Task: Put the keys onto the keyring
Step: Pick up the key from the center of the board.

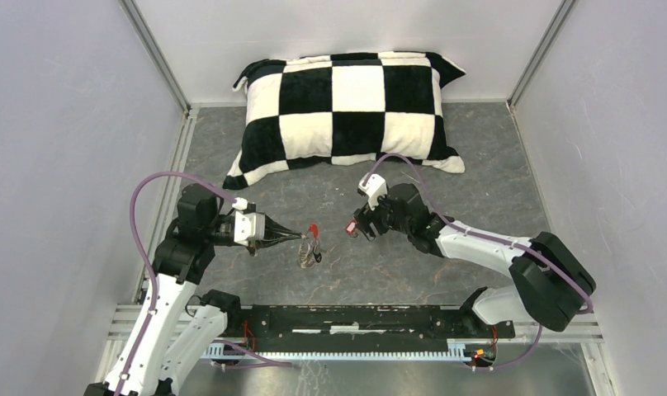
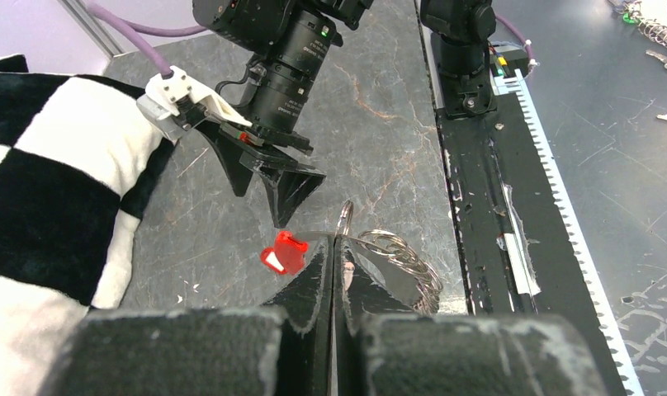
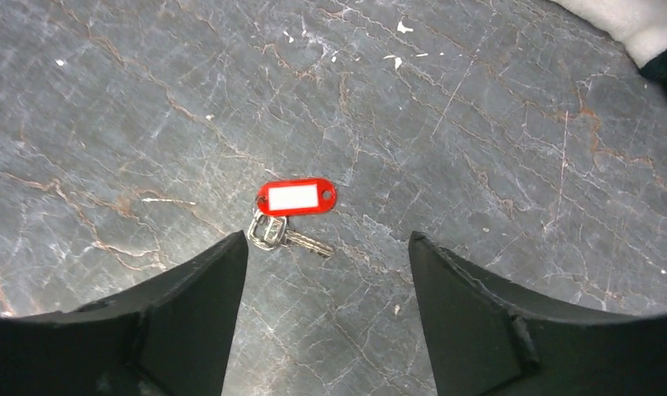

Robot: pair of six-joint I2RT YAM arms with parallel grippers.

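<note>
Held keyring point(image 2: 396, 252) pinched in tightly closed left claw point(image 2: 334, 243).
Hung right claw point(image 3: 326, 239) spread wide above red-headed key point(image 3: 295, 198) lying flat on grey marbled desk point(image 3: 479, 124).

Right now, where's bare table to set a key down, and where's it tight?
Free: the table strip between pillow and both claws; also the patch between right arm and wall. Crowded: the gap between left claw, shut on the keyring, and open right claw over the red-tagged key.

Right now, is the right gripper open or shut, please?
Open: the right gripper has its fingers spread wide above the key on the table.
</note>
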